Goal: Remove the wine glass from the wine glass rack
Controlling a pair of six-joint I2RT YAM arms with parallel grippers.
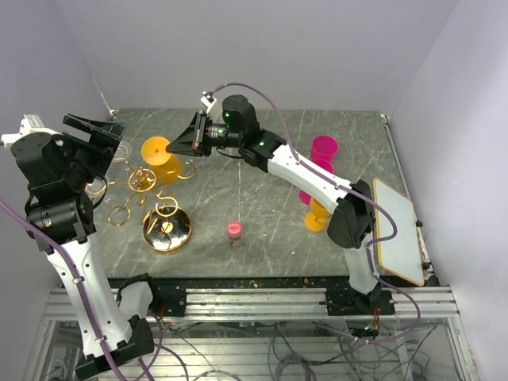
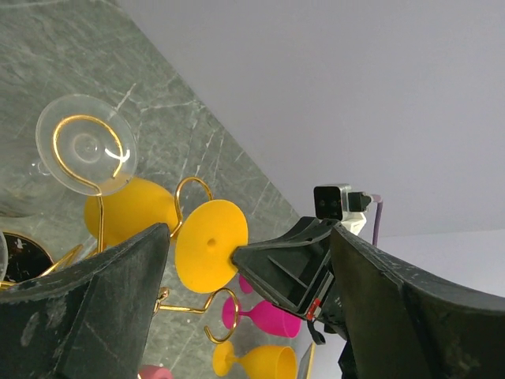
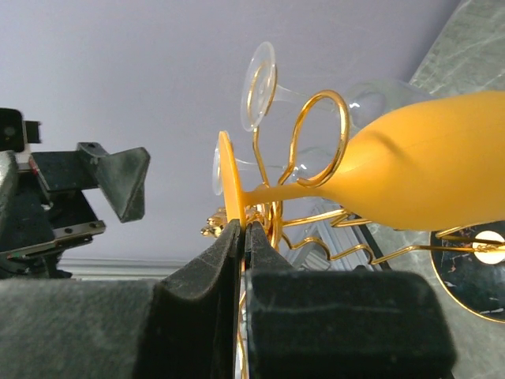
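Observation:
A yellow wine glass (image 1: 165,165) hangs upside down on the gold wine glass rack (image 1: 143,182), its stem running through a curled ring (image 3: 319,139). My right gripper (image 3: 243,229) is shut on the rim of the glass's flat foot (image 3: 228,178); from above, the right gripper (image 1: 178,148) meets the foot from the right. My left gripper (image 1: 98,133) stands open to the left of the rack with nothing between its fingers. In the left wrist view the yellow foot (image 2: 207,246) and the right gripper (image 2: 278,267) show between the left gripper's (image 2: 251,237) wide fingers.
A clear glass (image 2: 84,145) hangs on another arm of the rack. The rack's round shiny base (image 1: 167,231) sits on the grey table. Magenta glasses (image 1: 323,151) and a yellow glass (image 1: 317,215) are at the right, by a white board (image 1: 397,230). A small pink item (image 1: 234,231) stands mid-table.

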